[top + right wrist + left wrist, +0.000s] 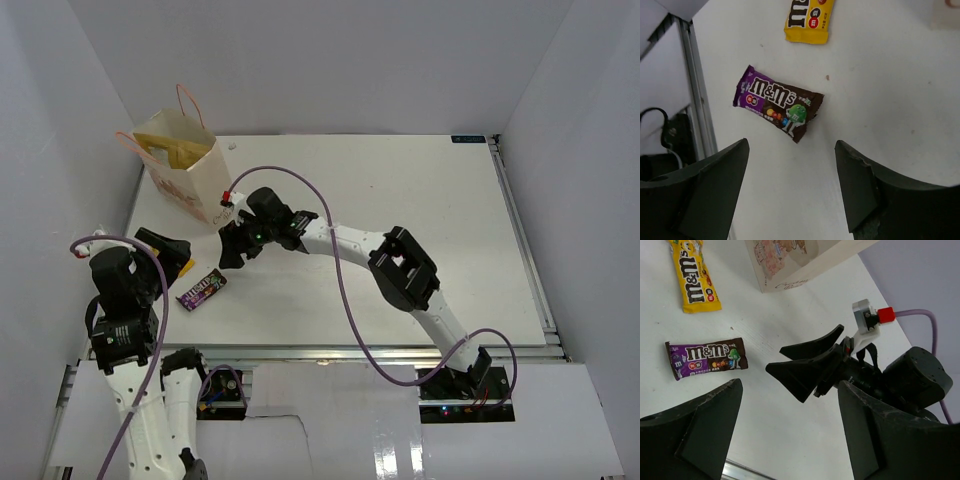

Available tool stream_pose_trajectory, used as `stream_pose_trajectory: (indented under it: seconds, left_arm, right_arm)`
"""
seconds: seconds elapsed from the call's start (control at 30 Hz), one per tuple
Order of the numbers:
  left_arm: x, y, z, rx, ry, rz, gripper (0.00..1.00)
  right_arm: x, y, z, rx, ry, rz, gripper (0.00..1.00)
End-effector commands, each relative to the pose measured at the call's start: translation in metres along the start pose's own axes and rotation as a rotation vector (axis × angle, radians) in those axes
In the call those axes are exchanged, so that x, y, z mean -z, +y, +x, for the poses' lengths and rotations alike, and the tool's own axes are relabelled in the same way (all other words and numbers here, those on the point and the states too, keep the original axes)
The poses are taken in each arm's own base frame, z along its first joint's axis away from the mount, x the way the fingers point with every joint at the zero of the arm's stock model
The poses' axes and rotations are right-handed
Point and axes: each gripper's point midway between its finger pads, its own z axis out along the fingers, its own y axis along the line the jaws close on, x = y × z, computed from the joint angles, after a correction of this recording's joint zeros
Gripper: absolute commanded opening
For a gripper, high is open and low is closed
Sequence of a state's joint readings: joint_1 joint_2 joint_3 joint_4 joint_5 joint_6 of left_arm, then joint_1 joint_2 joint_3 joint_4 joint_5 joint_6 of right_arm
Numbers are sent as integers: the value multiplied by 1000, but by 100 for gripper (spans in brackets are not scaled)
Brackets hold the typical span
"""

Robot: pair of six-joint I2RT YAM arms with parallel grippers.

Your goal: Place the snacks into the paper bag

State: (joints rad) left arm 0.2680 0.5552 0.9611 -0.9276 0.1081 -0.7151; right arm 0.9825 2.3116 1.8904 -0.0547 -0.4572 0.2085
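Note:
The cream paper bag stands open at the table's far left, with yellow packaging visible inside. It also shows in the left wrist view. A dark brown/purple candy pack lies flat near the front left, and also shows in both wrist views. A yellow packet lies beyond it, mostly hidden under my left gripper in the top view. My left gripper is open and empty. My right gripper is open and empty, hovering just right of the candy pack.
A metal rail runs along the table's near edge by the candy pack. White walls enclose the table on the left, back and right. A purple cable arches over my right arm.

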Motion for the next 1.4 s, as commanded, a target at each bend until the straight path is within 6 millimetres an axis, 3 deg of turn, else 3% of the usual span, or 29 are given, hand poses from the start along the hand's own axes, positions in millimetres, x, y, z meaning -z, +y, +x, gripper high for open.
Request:
stream_pose_trajectory:
  seconds: [0.0,0.17,0.37,0.63,0.83,0.93,1.07,1.13,1.2,1.27,1.3,1.37]
  left_arm:
    - [14,3,-4,-31,-31,-13,88]
    - [21,5,-3,-33,-45,-16,88]
    - [23,3,-2,-33,-39,-6,88]
    - [31,1,1,-16,-39,6,88]
    - [34,1,5,-9,-22,15,88]
    - [36,0,8,-2,-16,24,88]
    - [34,-2,19,23,23,54,89]
    - [28,-3,35,60,79,92,90]
    - [16,0,51,110,130,113,90]
    - [13,-5,63,182,174,159,90]
    - [4,-2,71,204,195,169,90]
    - [-1,-7,81,232,246,217,90]
  right_arm:
    - [-11,20,-20,-347,-65,56,75]
    - [-26,24,1,-463,-22,57,70]
    - [-44,24,29,-487,22,73,65]
    - [-54,13,36,-477,19,101,62]
    - [-69,22,43,-516,26,71,53]
    - [-73,23,38,-520,-1,60,44]
    - [-66,16,37,-526,-4,67,21]
    - [-62,9,38,-529,-6,78,10]
    - [-50,-2,31,-519,-20,80,8]
    - [-33,-11,10,-489,-69,49,8]
    - [-25,-9,14,-476,-49,-5,8]
    - [1,-2,-20,-358,-127,-140,8]
